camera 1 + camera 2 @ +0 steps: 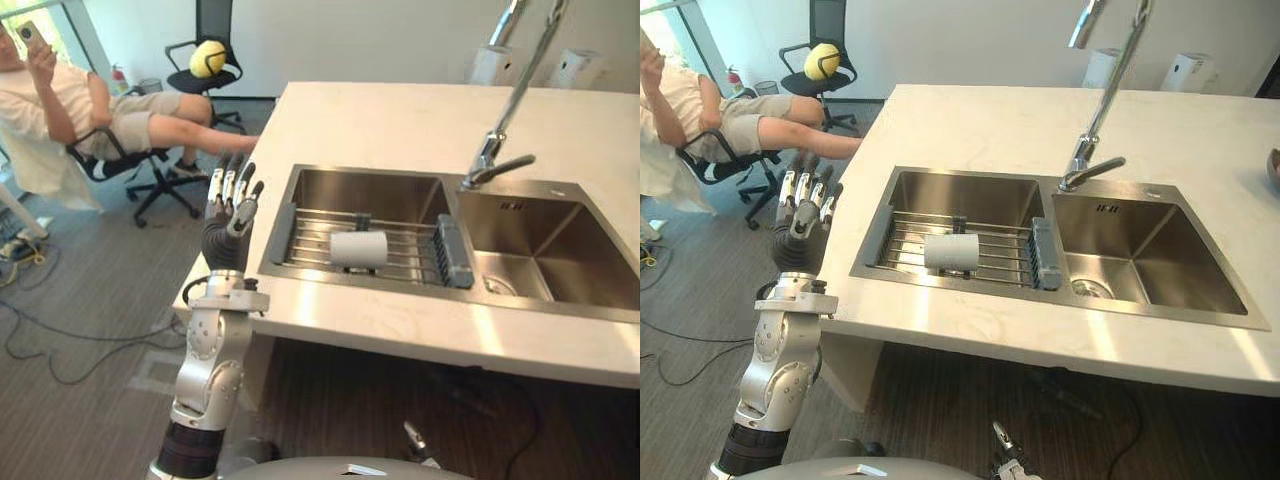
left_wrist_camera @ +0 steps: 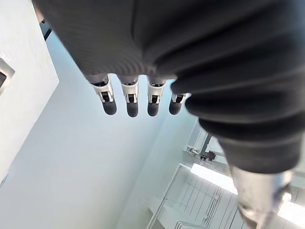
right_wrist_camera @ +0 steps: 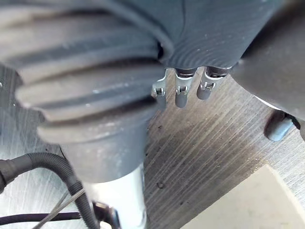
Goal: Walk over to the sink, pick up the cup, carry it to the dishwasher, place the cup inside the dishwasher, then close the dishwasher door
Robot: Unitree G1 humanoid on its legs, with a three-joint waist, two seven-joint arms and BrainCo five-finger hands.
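- The sink (image 1: pixel 340 190) is set in the counter (image 1: pixel 400 120), centre right of the frame.
- A rack (image 1: pixel 305 245) sits in its left basin, and the cup (image 1: pixel 358 249) lies on the rack.
- The faucet (image 1: pixel 497 150) stands behind, between the basins.
- A person (image 1: pixel 70 100) sits at upper left.

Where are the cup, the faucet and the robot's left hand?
cup (image 1: pixel 358 249): left eye view, middle of its white side wall.
faucet (image 1: pixel 487 158): left eye view, the base body above the handle.
left hand (image 1: pixel 230 212): left eye view, middle of the hand, just below the fingers.

A plain white cup (image 1: pixel 358 249) lies on its side on the wire rack (image 1: pixel 305 240) spanning the left basin of the steel sink (image 1: pixel 360 190).
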